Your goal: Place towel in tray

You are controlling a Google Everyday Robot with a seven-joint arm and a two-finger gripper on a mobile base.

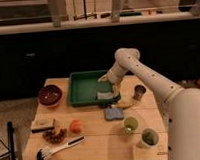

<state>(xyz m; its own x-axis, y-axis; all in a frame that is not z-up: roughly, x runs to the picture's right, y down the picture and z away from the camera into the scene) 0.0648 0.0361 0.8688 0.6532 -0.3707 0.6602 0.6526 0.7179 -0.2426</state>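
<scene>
The dark green tray (84,88) sits at the back middle of the wooden table. A pale grey part of my gripper is over the tray at its front right corner. My gripper (108,90) hangs down from the white arm (126,59) and is right over that corner. A blue folded pad (114,113) lies on the table just in front of the tray's right corner.
A dark red bowl (50,94) stands left of the tray. A brown cup (139,92) stands right of it. Two green cups (130,124) (149,137) are front right. An orange (75,126), a brush (59,149) and a small box (41,125) are front left.
</scene>
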